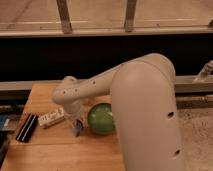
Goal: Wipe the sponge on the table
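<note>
My gripper [76,126] points down at the wooden table [60,150], just left of the green bowl. A small light-blue sponge [78,132] shows at its tip, and the gripper is shut on it, holding it above the tabletop. The pale arm reaches in from the right and hides much of the table's right side.
A green bowl [101,118] sits right beside the gripper. A pale yellow-white block [51,118] lies just to its left, and a black bar [27,128] lies near the table's left edge. A grey metal rail [190,83] and a dark wall run behind the table.
</note>
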Robot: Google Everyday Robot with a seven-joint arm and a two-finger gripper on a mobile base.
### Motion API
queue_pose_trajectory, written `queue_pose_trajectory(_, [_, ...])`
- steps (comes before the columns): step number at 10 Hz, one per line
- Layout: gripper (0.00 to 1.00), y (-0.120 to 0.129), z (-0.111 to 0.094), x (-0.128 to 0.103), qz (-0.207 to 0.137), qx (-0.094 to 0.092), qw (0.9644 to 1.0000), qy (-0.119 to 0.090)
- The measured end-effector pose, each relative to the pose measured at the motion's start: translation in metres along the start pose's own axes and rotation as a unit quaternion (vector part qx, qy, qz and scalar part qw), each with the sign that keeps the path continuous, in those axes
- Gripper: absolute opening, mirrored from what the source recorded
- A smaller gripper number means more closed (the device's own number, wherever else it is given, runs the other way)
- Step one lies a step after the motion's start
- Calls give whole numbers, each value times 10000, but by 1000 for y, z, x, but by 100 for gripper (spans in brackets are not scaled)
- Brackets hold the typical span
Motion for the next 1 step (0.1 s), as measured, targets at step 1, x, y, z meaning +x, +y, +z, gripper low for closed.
queue_pose_trajectory(1, [0, 6, -2, -4, -83, -29, 10000, -5])
